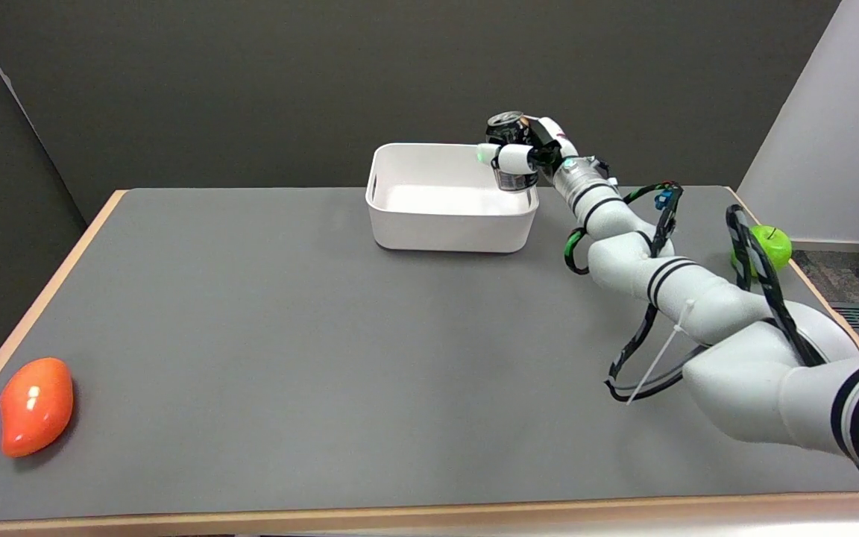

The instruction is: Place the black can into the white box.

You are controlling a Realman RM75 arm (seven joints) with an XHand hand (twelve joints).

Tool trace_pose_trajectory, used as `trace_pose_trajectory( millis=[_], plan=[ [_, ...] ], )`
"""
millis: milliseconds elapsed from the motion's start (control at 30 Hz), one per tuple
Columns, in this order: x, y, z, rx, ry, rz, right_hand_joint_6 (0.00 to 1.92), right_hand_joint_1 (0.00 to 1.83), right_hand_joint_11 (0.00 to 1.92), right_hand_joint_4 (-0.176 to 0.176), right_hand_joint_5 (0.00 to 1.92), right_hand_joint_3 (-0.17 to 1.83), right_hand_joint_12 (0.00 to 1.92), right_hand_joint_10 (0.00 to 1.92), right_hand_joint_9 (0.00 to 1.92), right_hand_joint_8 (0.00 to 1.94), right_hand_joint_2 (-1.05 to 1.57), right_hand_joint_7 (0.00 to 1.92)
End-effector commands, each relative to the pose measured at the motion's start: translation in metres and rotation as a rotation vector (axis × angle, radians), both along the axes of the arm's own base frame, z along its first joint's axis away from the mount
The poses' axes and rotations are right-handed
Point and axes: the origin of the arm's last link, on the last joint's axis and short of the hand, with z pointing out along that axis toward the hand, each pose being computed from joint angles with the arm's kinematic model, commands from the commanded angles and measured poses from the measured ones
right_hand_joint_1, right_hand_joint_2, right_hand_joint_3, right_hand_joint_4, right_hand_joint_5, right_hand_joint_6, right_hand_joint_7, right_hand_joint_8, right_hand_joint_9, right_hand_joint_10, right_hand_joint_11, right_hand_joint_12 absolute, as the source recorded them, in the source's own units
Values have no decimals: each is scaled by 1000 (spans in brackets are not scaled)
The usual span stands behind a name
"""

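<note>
The right robot hand grips the black can upright above the white box's right rim, so an early release could clip the wall and tip it onto the worktop.

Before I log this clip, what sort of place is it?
Probably a lab or office test room: a bare grey table against dark wall panels, carpet floor at right, and staged props like the white box and orange toy.
</note>
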Motion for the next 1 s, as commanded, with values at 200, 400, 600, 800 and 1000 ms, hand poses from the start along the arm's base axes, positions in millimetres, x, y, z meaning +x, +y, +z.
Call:
trace_pose_trajectory(
  millis=[200,400,600,800,1000],
  plan=[
    [36,-21,-27,50,116,39,1660,1164,470,-150,484,261,1764,1239,622,1386,1177,817],
    [41,-24,-43,109,231,45,337,770,-1,25,152,916,603,468,37,216,658,142],
    [40,-23,-44,114,258,43,-1,578,-1,27,-1,685,-1,-1,-1,-1,569,-1],
    [35,-21,-44,116,260,32,-1,536,-1,23,-1,644,-1,-1,-1,-1,554,-1],
    [31,-20,-43,118,282,19,-1,535,-1,-1,-1,612,-1,-1,-1,-1,545,-1]
  ],
)
